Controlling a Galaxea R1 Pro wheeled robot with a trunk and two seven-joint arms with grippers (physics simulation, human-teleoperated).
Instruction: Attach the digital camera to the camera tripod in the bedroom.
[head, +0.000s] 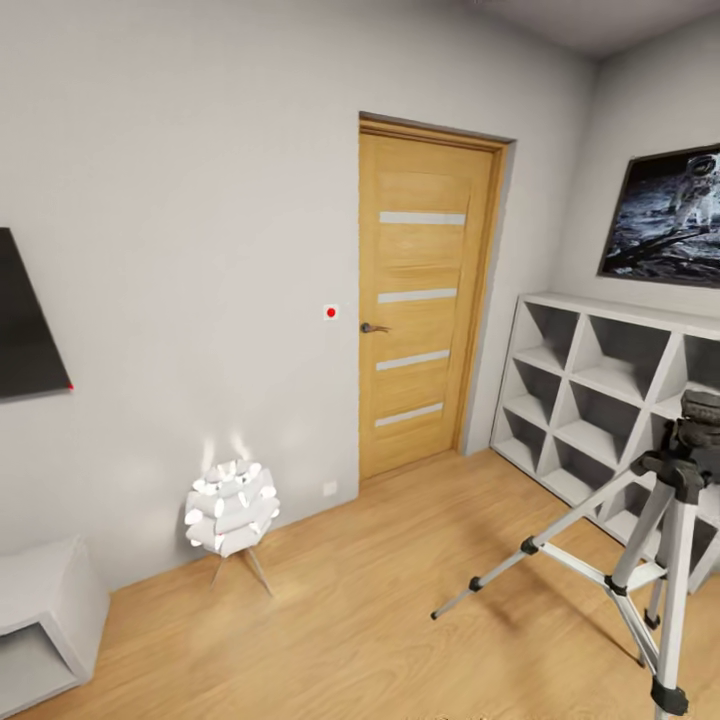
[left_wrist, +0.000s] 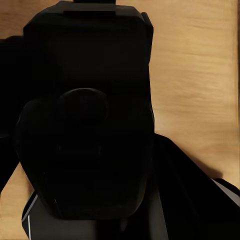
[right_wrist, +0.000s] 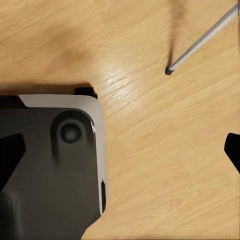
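Head view, left to right: a dark flat wall panel (head: 28, 318) hangs at the left edge above a low white cabinet (head: 45, 610). A white petal-shaped floor lamp (head: 231, 508) stands near the pale grey wall (head: 200, 200). The closed light-wood door (head: 425, 300) follows, then a white cube shelf (head: 590, 400) under an astronaut poster (head: 665, 215). The light wood plank floor (head: 380, 600) lies open between lamp and shelf.

The silver-legged camera tripod with black head (head: 650, 560) stands at the right, in front of the shelf, legs spread.

In the left wrist view a dark bulky body blocks the picture, possibly robot structure. Neither gripper's state can be told.
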